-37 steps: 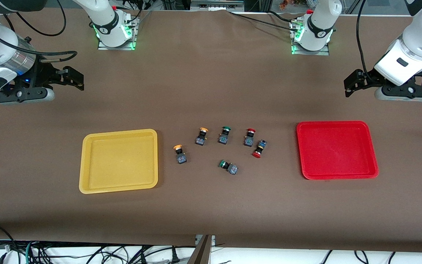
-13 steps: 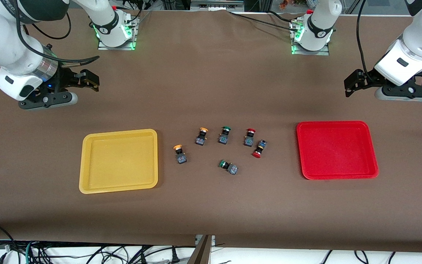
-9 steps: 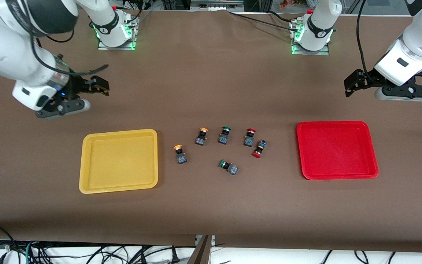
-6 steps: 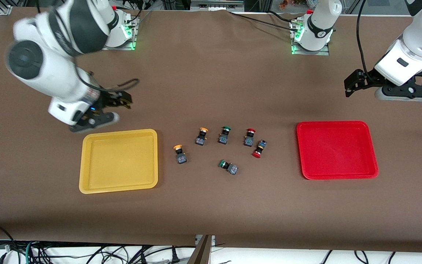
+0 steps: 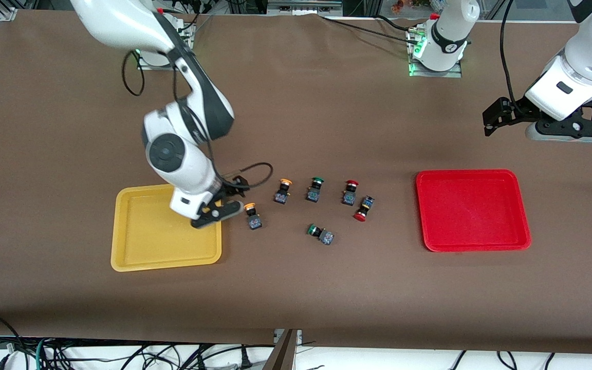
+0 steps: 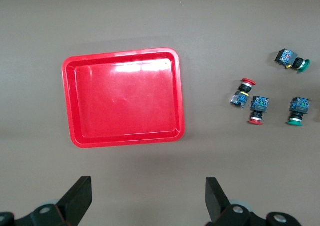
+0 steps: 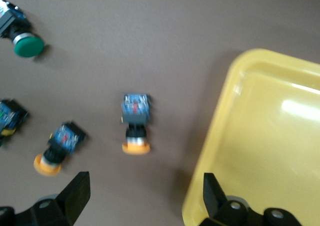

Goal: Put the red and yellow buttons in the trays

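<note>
- On the brown table [image 5: 296,288], a yellow tray [image 5: 142,241] sits toward the right arm's end, a red tray [image 5: 473,210] toward the left arm's end, both holding nothing.
- Between the trays, six small push-button switches lie loose on the cloth.
- Yellow-capped button [image 5: 252,215] nearest the yellow tray, just beside its corner; also seen in the right wrist view [image 7: 136,126].
- Second yellow-capped button [image 5: 282,191] a bit farther from the front camera, toward the middle of the cluster [image 7: 56,150].
- Green-capped switch [image 5: 315,189] beside that one, lying on its side.
- Red-capped button [image 5: 349,192] next along the row; another red-capped button [image 5: 363,208] lies tipped on its side, just beside it and nearer the camera.
- Second green-capped switch [image 5: 320,234] lies on its side, nearest the camera of the group.
- Right gripper [image 5: 227,200] hangs low over the yellow tray's corner, close to the nearest yellow button, jaws spread wide, gripping nothing.
- Left gripper [image 5: 492,119] waits high over bare cloth, farther from the camera than the red tray, jaws spread, nothing between them.
</note>
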`<action>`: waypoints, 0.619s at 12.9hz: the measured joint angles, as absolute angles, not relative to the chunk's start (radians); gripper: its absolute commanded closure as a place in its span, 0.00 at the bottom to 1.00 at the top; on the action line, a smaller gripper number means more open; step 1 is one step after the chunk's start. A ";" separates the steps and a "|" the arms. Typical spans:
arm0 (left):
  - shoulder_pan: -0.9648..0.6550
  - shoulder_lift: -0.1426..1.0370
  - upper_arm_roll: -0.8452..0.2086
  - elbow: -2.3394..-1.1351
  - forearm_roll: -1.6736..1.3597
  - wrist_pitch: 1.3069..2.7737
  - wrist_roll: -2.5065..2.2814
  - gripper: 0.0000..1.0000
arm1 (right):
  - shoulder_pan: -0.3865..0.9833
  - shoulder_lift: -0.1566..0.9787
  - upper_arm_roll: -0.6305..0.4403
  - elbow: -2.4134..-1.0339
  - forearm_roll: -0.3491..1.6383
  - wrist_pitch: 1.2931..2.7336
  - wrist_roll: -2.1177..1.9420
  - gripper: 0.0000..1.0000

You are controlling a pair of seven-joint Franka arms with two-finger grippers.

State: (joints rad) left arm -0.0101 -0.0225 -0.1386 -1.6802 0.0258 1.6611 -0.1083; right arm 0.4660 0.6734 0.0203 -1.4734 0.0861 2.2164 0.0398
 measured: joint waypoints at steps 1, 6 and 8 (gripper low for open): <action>-0.012 -0.019 -0.140 -1.682 0.025 1.651 -0.108 0.00 | 0.473 0.723 0.020 -1.455 0.086 2.270 0.040 0.00; -0.025 0.164 -0.203 -1.702 0.007 1.699 -0.109 0.00 | 0.510 0.856 0.021 -1.434 0.086 2.451 0.062 0.08; -0.057 0.294 -0.210 -1.676 0.004 1.841 -0.109 0.00 | 0.517 0.886 0.021 -1.433 0.086 2.502 0.074 0.44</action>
